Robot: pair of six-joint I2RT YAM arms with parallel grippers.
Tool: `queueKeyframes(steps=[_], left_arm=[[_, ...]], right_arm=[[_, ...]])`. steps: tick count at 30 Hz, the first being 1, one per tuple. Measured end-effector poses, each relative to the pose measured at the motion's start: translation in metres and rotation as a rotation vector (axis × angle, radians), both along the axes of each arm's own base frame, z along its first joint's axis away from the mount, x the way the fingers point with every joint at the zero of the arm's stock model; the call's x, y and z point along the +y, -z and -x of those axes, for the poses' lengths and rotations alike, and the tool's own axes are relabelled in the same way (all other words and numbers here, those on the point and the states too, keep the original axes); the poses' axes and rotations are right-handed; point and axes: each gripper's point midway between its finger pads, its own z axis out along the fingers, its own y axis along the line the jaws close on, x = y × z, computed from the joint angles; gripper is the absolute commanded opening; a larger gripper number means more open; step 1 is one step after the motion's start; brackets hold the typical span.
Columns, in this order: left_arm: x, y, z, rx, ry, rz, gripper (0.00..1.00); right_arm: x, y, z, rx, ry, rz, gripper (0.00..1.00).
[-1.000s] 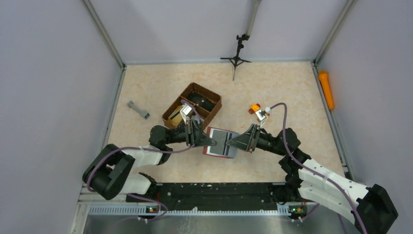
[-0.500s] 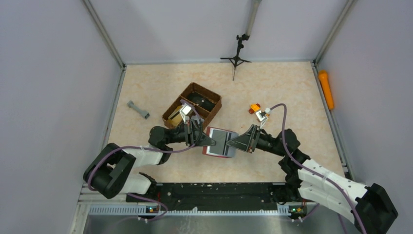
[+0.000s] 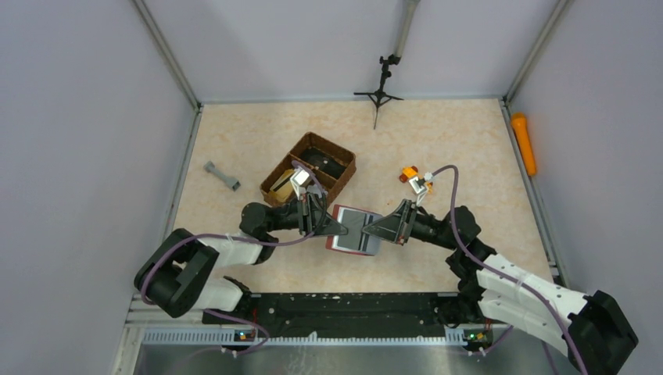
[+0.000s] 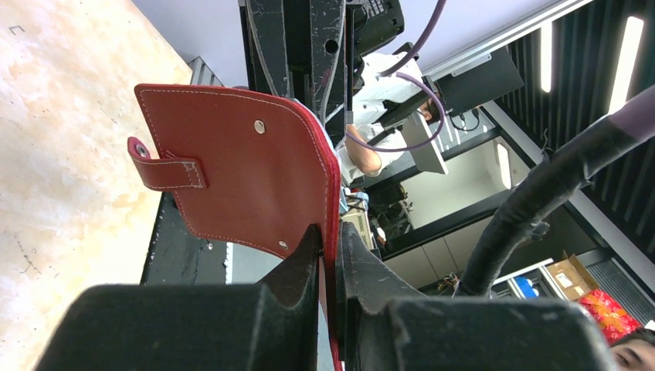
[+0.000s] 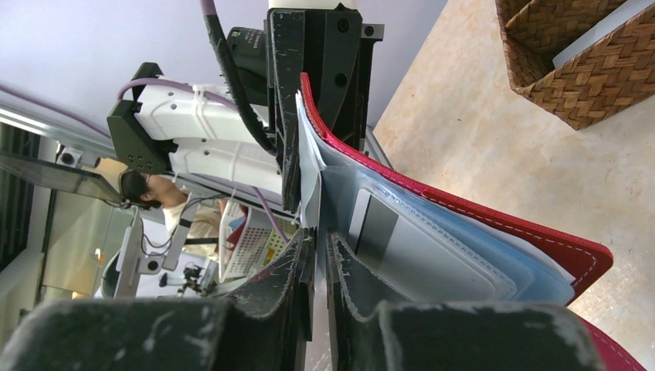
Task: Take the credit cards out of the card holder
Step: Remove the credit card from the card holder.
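The dark red card holder (image 3: 356, 229) hangs open above the table between my two grippers. My left gripper (image 4: 328, 232) is shut on the card holder's (image 4: 247, 170) edge, and its snap tab (image 4: 166, 171) sticks out to the left. In the right wrist view the card holder's (image 5: 502, 224) inside faces me, with a silver-grey credit card (image 5: 417, 247) tucked in a clear bluish pocket. My right gripper (image 5: 320, 236) is shut on the edge of the holder's clear bluish plastic pocket sheets. In the top view my left gripper (image 3: 332, 226) and right gripper (image 3: 374, 229) meet at the holder from either side.
A brown woven basket (image 3: 309, 168) sits just behind the left arm and shows as the basket (image 5: 587, 69) in the right wrist view. A grey part (image 3: 221, 176) lies at the left and a small orange piece (image 3: 408, 173) behind the right arm. A tripod (image 3: 379, 94) stands at the back, and an orange cylinder (image 3: 523, 143) lies at the right wall.
My right gripper's jaws have closed down on the pocket sheets' edge. Both arms and the card holder have stayed almost where they were.
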Motion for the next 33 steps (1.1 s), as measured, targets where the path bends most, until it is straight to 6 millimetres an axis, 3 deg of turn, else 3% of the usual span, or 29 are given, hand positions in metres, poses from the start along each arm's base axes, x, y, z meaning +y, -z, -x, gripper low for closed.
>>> queueKeyframes(steps=[5, 22, 26, 33], left_arm=[[-0.0004, 0.0005, 0.0003, 0.002, 0.002, -0.001, 0.1], [-0.005, 0.0053, 0.0044, 0.011, 0.024, -0.006, 0.14], [-0.0059, 0.0056, 0.0062, 0.011, 0.031, -0.006, 0.19], [-0.0071, 0.0062, 0.0069, 0.007, 0.033, -0.005, 0.34]], right_arm=[[0.0007, -0.0004, 0.0006, 0.002, -0.007, -0.003, 0.06], [0.0011, -0.0043, 0.0062, -0.015, -0.037, -0.024, 0.09], [0.0016, -0.0017, 0.0065, -0.006, -0.041, -0.022, 0.0], [0.0011, 0.0029, 0.0061, 0.011, -0.036, -0.005, 0.0]])
